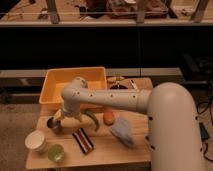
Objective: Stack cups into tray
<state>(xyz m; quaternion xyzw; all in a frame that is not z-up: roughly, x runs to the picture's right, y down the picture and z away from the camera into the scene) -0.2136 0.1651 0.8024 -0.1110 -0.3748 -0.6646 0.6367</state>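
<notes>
Eyes on the grey metal tumbler (53,124): it stands upright on the bench (107,151), and the gripper (60,119) sits right at it, low down, just over the rim on the tumbler's right side. The jaws are spread wide. I cannot tell whether a finger touches the metal, and the tumbler looks planted on the wood, not lifted.

Left of the gripper and nearer the camera stands the white ribbed cup (36,141). In front of the gripper, by the bench's front edge, is the translucent green cup (56,153). The three cups stand apart, none nested, and none shows in the tray. The yellow-orange tray (52,80) lies directly behind the gripper, close by.

Off to the gripper's right there's clutter: a curved green thing (93,120) just beside it, then an orange lump (109,118), a dark striped packet (83,140) and a pale blue-grey bundle (122,132).

My read is that this is the opening grasp, with the reach onto the tumbler nearly set. The next move calls for a finger on each side of the tumbler's wall, a firm squeeze and a straight lift. Then comes a short carry back over the tray's near wall, without nudging that green thing.
</notes>
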